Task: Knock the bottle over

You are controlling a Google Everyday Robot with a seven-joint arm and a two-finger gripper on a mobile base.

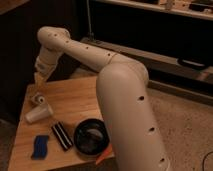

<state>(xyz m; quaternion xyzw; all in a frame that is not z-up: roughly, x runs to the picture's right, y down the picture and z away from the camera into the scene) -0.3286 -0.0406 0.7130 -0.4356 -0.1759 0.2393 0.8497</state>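
Observation:
My small whitish gripper (pixel 37 98) is over the left part of the wooden table (pixel 75 102), just behind the white cup (pixel 39 114), which lies on its side. The gripper looks short. My gripper (pixel 39 77) hangs at the end of the white arm (pixel 85 50), well above the table.
A black rectangular object (pixel 61 135), a blue object (pixel 40 146) and a black bowl (pixel 91 137) sit near the table's front edge. An orange thing (pixel 102 156) pokes out under the bowl. My arm's large white links (pixel 127 110) cover the table's right side. Dark shelving stands behind.

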